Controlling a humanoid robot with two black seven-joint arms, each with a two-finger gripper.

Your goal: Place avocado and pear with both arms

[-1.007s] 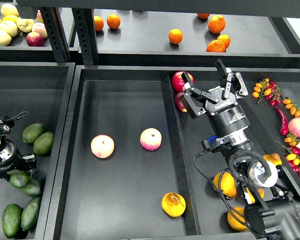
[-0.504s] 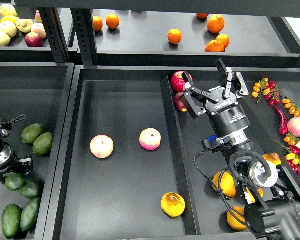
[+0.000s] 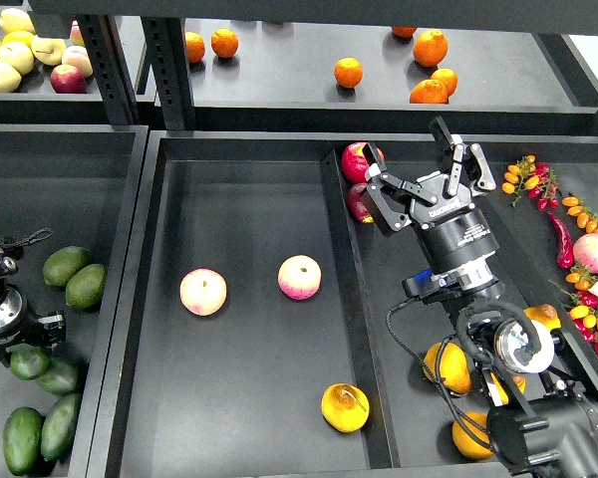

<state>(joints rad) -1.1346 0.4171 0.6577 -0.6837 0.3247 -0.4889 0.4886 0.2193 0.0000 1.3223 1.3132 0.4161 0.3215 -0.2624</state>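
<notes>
Several dark green avocados lie in the left tray, among them one (image 3: 63, 264) beside another (image 3: 85, 286) and more lower down (image 3: 28, 360). My left gripper (image 3: 0, 317) hangs just left of them, over the lower group; it is dark and seen end-on. A golden pear (image 3: 345, 406) lies at the front right of the middle tray (image 3: 249, 199). More pears (image 3: 448, 366) lie in the right tray, partly behind my right arm. My right gripper (image 3: 417, 171) is open and empty above the right tray's back left.
Two pink-cream peaches (image 3: 202, 292) (image 3: 299, 277) lie in the middle tray. Red apples (image 3: 360, 159) sit next to my right gripper. Chillies and small tomatoes (image 3: 568, 239) are at the far right. The back shelf holds oranges (image 3: 431, 48) and pale apples (image 3: 20, 50).
My left arm has shifted a little to the left over the avocados. The right arm and the fruit in the middle tray have not moved.
</notes>
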